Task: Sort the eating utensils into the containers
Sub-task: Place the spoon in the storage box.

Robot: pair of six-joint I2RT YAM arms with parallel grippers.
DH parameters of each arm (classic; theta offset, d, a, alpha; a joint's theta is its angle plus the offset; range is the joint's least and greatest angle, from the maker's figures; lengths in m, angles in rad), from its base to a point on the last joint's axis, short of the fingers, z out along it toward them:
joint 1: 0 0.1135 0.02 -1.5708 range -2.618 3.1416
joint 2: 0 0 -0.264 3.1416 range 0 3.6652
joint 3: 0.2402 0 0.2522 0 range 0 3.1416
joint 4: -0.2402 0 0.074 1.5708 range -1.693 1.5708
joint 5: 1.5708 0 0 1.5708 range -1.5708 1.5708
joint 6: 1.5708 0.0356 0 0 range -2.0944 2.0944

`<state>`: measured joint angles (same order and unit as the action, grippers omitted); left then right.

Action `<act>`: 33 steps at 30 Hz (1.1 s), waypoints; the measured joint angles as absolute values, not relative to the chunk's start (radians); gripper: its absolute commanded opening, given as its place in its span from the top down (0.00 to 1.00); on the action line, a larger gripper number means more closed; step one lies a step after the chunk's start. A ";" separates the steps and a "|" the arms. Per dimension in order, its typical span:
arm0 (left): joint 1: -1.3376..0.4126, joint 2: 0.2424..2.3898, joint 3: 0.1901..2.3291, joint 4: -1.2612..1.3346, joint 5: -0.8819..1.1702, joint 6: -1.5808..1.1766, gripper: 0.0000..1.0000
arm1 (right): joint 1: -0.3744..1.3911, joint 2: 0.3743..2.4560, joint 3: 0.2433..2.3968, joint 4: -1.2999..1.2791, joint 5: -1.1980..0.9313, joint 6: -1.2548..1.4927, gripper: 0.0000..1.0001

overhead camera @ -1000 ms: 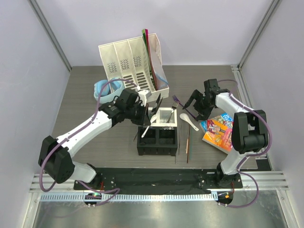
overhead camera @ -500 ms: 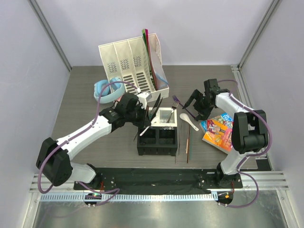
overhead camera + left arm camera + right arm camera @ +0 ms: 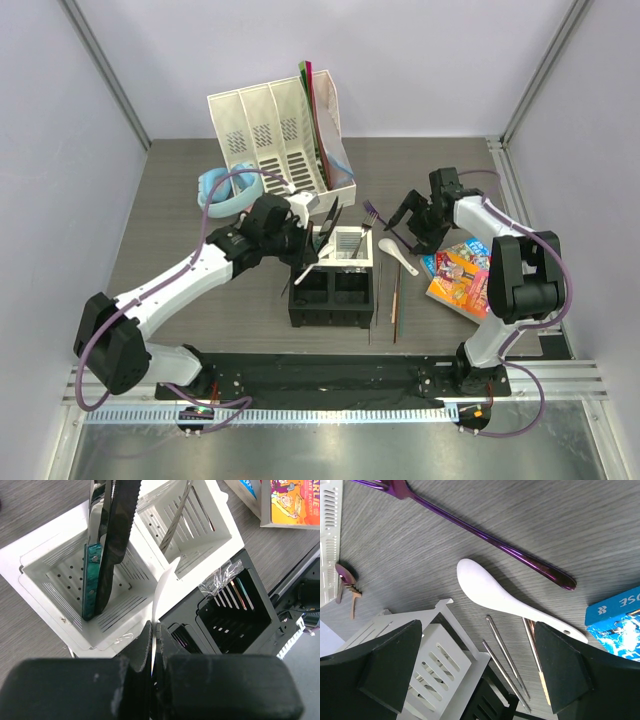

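a robot lab cell: plain pale walls (image 3: 430, 60), aluminium frame posts (image 3: 107, 75), grey table (image 3: 175, 170), two bolted-down arms (image 3: 170, 285)

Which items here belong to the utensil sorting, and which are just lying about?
Job: four-cell caddy; white spoon in the left tool; black knife in a white cell; purple fork; white soup spoon; chopsticks.
Lying about: paperback book; blue headphones; white file organiser.
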<state>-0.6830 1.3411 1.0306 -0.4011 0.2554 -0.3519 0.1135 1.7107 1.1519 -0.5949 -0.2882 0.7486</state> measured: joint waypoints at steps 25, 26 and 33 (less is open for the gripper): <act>-0.696 1.280 0.974 -0.342 0.426 -0.287 1.00 | 0.113 1.584 1.059 -0.584 -0.258 0.765 0.00; -0.696 1.280 0.974 -0.341 0.437 -0.283 1.00 | 0.113 1.579 1.058 -0.584 -0.255 0.765 0.00; -0.696 1.280 0.969 -0.319 0.532 -0.257 1.00 | 0.113 1.551 1.040 -0.594 -0.245 0.765 0.00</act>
